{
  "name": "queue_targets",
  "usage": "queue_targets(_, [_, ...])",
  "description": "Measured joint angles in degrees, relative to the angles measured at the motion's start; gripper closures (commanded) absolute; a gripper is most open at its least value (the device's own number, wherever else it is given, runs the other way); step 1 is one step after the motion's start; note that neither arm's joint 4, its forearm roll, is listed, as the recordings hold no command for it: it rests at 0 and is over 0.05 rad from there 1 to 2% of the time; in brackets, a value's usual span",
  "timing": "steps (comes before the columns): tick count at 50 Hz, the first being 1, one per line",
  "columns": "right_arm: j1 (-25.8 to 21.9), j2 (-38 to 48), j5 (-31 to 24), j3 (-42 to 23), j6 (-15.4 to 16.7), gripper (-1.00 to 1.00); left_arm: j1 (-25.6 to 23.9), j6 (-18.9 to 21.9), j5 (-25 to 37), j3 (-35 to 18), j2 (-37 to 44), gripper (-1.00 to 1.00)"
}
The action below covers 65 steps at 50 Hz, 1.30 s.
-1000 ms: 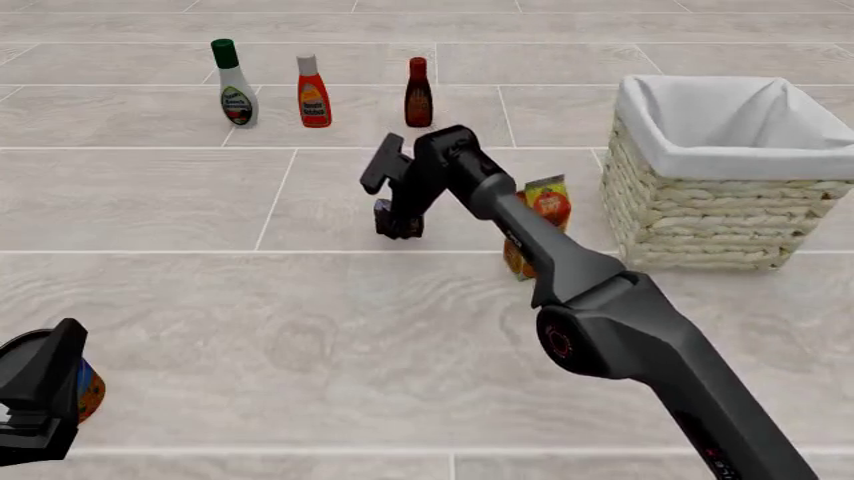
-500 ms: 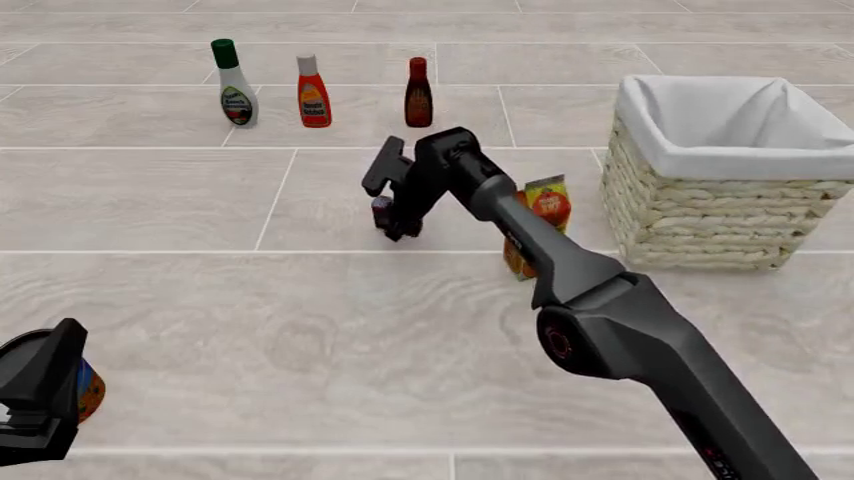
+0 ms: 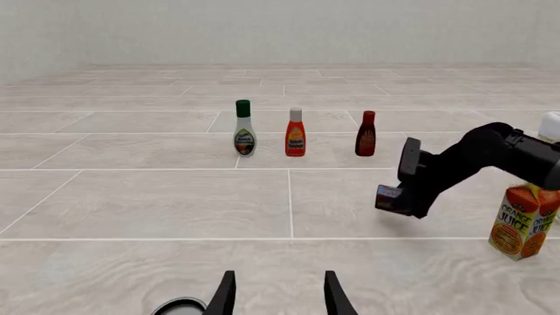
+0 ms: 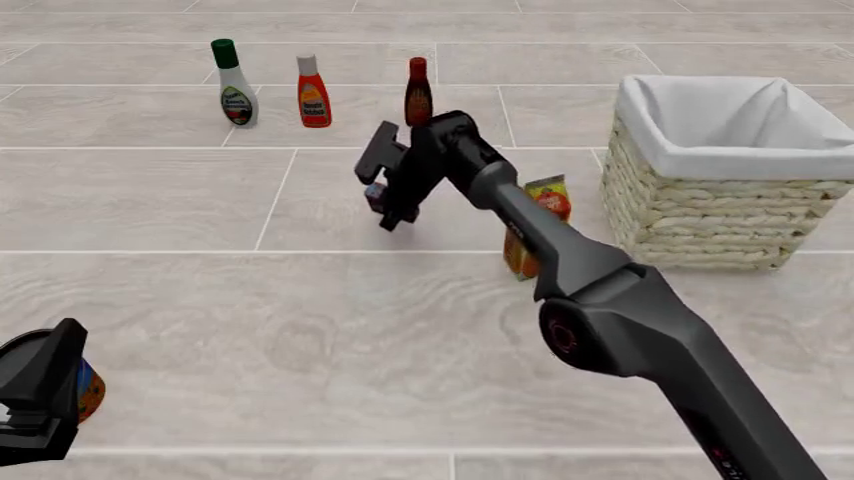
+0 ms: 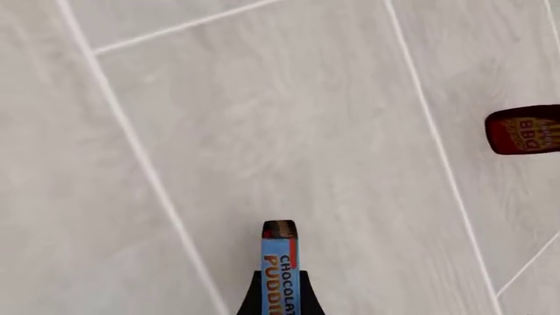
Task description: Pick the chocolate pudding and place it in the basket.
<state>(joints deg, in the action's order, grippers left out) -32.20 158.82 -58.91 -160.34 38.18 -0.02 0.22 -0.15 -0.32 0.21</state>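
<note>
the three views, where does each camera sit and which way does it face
Front view: fixed above and behind the arms, facing forward and down; shows the basket, the right arm and right end effector carrying the chocolate pudding.
Left wrist view: behind the left end effector, facing low across the table; its fingertips show.
Right wrist view: behind the right end effector, facing down at the table; pudding box edge-on.
Shared: the BBQ sauce bottle shows in all three.

The right arm is extended from lower right to upper centre; its gripper is clamped shut. The left gripper, lower left, is held apart.
</note>
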Motion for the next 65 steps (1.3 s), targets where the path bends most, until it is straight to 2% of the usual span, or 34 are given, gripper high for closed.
queue_targets(13, [-0.49,-12.56,7.39,17.86,0.47,1.0,0.0,0.0,0.0,0.0,0.0,-1.0])
queue_targets(29, [-1.39,-26.95,12.98,34.99,-0.27,1.0,0.0,-0.01,0.0,0.0,0.0,-1.0])
queue_targets(45, [-2.94,-39.18,14.97,45.23,-4.5,1.0,0.0,0.0,0.0,0.0,0.0,-1.0])
queue_targets(65, [-3.88,-51.2,15.94,54.95,-7.73,1.0,0.0,0.0,0.0,0.0,0.0,-1.0])
